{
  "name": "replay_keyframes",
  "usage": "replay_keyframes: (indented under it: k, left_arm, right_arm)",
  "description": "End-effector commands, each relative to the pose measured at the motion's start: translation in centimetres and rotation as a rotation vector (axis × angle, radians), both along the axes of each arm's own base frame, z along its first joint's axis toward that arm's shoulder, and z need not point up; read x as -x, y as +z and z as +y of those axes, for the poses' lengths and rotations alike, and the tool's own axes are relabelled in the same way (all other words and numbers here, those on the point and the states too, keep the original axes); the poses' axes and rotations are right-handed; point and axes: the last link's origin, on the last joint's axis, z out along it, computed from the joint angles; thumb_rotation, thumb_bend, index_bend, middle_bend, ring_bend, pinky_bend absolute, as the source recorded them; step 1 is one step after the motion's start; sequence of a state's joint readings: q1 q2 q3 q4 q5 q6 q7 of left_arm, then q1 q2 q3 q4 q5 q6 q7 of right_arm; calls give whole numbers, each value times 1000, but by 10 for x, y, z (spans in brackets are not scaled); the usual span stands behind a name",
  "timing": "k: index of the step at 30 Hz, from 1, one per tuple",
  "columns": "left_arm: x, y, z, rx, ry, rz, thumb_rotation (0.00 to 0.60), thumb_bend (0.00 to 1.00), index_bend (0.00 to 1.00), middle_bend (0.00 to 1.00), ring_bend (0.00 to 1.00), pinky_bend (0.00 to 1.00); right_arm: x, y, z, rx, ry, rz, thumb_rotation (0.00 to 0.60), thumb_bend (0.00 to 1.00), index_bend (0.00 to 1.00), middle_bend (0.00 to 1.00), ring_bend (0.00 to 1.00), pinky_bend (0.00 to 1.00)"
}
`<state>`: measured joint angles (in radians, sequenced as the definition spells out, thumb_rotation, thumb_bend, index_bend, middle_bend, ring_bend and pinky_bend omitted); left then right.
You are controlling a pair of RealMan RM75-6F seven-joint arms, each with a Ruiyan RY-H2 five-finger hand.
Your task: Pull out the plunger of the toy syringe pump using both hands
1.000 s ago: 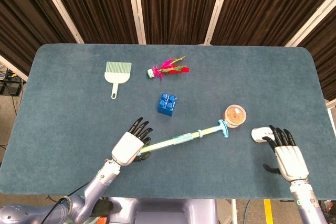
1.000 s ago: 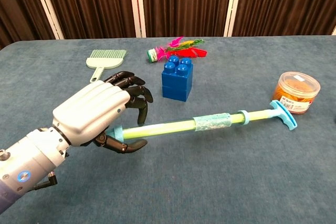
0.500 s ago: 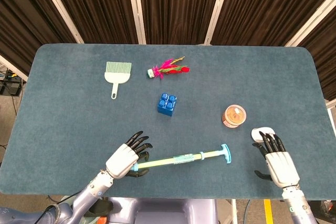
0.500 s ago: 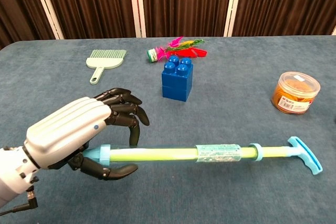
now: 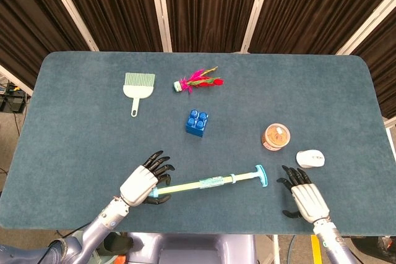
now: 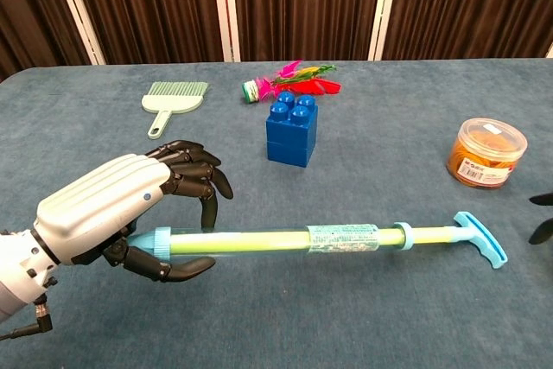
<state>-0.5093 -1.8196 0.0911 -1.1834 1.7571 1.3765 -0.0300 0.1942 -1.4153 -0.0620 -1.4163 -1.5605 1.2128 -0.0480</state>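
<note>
The toy syringe pump [image 5: 204,183] is a long pale green tube with a light blue T-handle [image 5: 260,175] on its plunger. It lies roughly crosswise near the table's front edge. My left hand [image 5: 143,183] grips the tube's left end, fingers arched over it and thumb underneath, as the chest view shows [image 6: 130,209]. In that view the tube [image 6: 259,241] runs right to the T-handle [image 6: 479,239]. My right hand [image 5: 304,199] is open, fingers spread, a short way right of the T-handle and not touching it. Only its fingertips [image 6: 543,213] show in the chest view.
A white mouse [image 5: 310,158] lies just beyond my right hand, with an orange-filled clear jar [image 5: 276,136] behind it. A blue block [image 5: 197,122] stands mid-table. A green hand brush [image 5: 138,86] and a red feather shuttlecock [image 5: 198,81] lie further back.
My left hand has drawn the syringe from beside the jar toward the front edge. My right hand has left the mouse and moved nearer the front edge, closer to the T-handle.
</note>
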Motion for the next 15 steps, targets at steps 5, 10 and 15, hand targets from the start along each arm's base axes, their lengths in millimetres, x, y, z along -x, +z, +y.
replay_keyframes:
  k: [5, 10, 15]
  left_arm:
    - [4, -1, 3, 21, 19, -2, 600, 434, 704, 281, 120, 63]
    - [5, -2, 5, 26, 23, 4, 600, 434, 704, 283, 120, 63]
    - [7, -4, 7, 36, 33, 7, 600, 430, 704, 284, 120, 63]
  right_arm:
    - [-18, -13, -15, 27, 51, -91, 600, 147, 261, 0, 0, 0]
    - [-27, -17, -22, 43, 76, -95, 600, 148, 261, 0, 0, 0]
    - [-32, -25, -24, 29, 75, -118, 600, 148, 261, 0, 0, 0]
